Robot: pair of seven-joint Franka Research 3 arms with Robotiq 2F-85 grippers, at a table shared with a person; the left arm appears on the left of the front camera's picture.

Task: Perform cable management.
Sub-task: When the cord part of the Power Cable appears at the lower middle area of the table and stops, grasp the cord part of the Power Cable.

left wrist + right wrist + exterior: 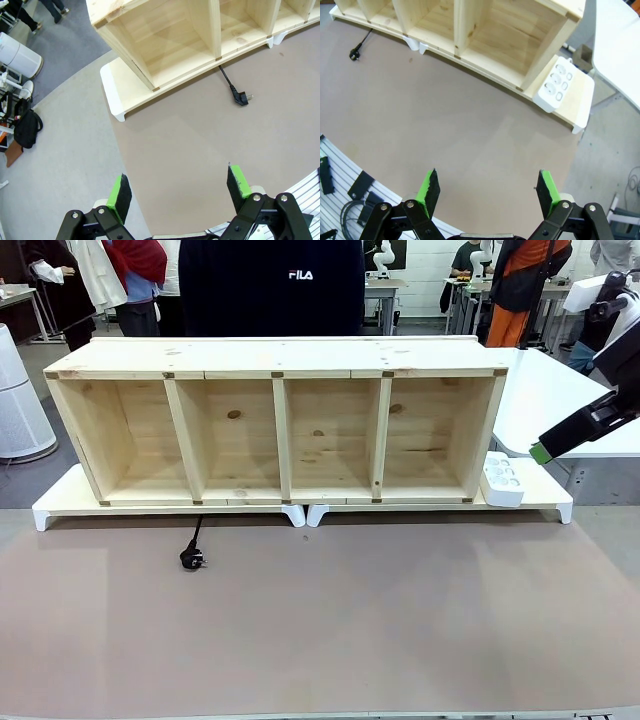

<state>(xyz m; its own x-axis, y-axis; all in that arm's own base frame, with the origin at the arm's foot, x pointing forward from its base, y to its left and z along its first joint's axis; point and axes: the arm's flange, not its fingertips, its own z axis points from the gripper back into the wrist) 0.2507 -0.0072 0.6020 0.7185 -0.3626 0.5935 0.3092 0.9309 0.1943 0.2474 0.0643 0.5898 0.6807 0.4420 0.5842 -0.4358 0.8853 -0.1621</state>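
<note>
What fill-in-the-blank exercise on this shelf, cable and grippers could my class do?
1. The wooden shelf has ____ compartments.
2. The cable ends in a ____ plug lying on the table.
3. The white power strip stands at the shelf's ____ end, by the robot's sides.
4. The left gripper and the right gripper are both ____.
Missing words: four; black; right; open.

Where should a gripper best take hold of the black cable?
Grip the cable just behind its plug, coming from above and straddling the cord. There it lies flat and free on the table; farther back it vanishes at the wooden shelf.
</note>
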